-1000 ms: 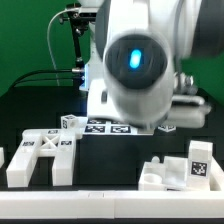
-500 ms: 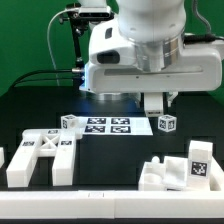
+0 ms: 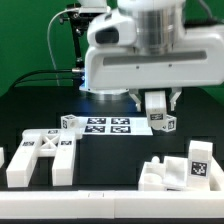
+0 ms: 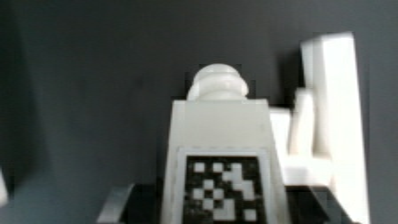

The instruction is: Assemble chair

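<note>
- A small white plastic block [image 3: 161,123], matte and square-edged with a black-and-white tag on its face, was seen held above the black counter [image 3: 120,155], just beside the end of the marker board [image 3: 105,125] on the exterior view's right, well back from the front edge.
- In the wrist view, the block [image 4: 222,140] was shown ending in a smooth rounded peg [image 4: 217,78].
- The white Franka arm [image 3: 140,60] was held upright above the block, its wrist pointing straight down.
- The two-finger gripper [image 3: 160,110] was raised with the block in it, with one finger [image 3: 148,104] close on each side. The jaws were pressed against the block.
- A broad white chair frame [image 3: 40,155], flat with rectangular cut-outs and tags, was laid near the front edge towards the exterior view's left corner.
- A small white tagged cube [image 3: 68,122] was set at the marker board's other end.
- A blocky white stepped part [image 3: 175,172] carrying a tag was placed near the front edge towards the exterior view's right corner.
</note>
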{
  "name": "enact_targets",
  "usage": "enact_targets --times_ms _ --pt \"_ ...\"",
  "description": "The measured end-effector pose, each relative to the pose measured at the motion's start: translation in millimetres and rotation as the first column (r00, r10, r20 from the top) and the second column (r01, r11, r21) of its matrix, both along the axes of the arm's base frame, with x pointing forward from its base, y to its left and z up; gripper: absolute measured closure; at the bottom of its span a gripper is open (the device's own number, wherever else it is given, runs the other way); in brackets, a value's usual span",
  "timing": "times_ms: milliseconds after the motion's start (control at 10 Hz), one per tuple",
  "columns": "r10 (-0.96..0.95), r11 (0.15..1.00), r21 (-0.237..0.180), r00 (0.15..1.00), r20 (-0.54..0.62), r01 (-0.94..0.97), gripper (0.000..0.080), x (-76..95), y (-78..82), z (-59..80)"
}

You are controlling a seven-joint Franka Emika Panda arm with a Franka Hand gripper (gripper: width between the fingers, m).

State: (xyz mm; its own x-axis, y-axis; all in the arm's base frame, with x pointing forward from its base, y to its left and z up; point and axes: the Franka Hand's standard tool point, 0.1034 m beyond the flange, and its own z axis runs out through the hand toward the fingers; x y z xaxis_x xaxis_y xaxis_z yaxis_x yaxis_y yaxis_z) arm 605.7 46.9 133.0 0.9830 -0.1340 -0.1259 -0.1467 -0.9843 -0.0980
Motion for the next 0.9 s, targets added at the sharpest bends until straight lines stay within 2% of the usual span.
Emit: enact_targets --times_ms 100,200,400,500,600,700,800,900 --pt "-0.002 1.0 -0.008 0.996 0.088 0.003 0.0518 10.4 2.4 7.8" --pt "-0.005 1.0 -0.017 0.991 0.131 0.008 0.0518 6.7 1.8 3.3" --pt "-0.005 0.999 -0.048 0.957 0.289 0.02 0.0518 15.4 -0.4 -2.2" --pt "0.006 0.997 -0.079 0.929 0.371 0.025 0.0518 6.9 -2.2 -23.3" --pt "0.01 0.995 -0.093 0.925 0.38 0.028 0.0518 1.9 -6.9 -38.1" --pt "0.022 0.993 -0.112 0.885 0.464 0.034 0.0518 14.2 -9.5 -35.6" --pt "0.059 0.989 -0.146 0.841 0.538 0.024 0.0518 19.6 -15.2 -39.6" --pt "0.064 0.986 -0.161 0.805 0.59 0.039 0.0518 22.7 -20.4 -39.6"
